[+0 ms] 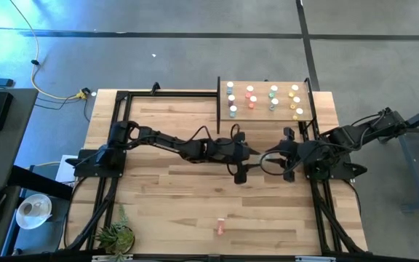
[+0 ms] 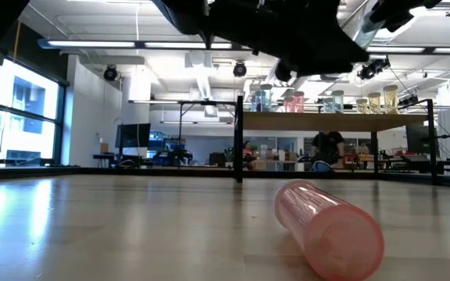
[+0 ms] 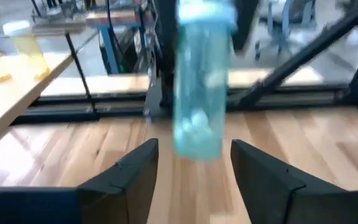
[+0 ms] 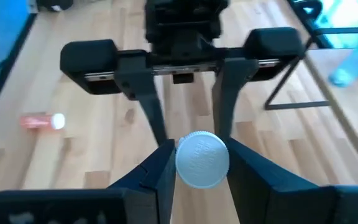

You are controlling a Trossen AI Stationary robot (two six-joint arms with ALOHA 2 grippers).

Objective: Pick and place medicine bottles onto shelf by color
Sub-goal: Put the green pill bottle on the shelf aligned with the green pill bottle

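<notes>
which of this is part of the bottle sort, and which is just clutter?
Job:
- teal bottle, gripped by the right gripper, between the open fingers of the left gripper
- pink bottle, lying on the table
- sorted bottles on the shelf

Lying about:
- potted plant at the table corner
- yellow cable on the floor

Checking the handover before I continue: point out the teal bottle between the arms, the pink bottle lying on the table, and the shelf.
teal bottle (image 3: 197,93), left wrist view, mid-body.
pink bottle (image 2: 330,226), low view, side of body.
shelf (image 1: 262,110), high view, bare front panel.
</notes>
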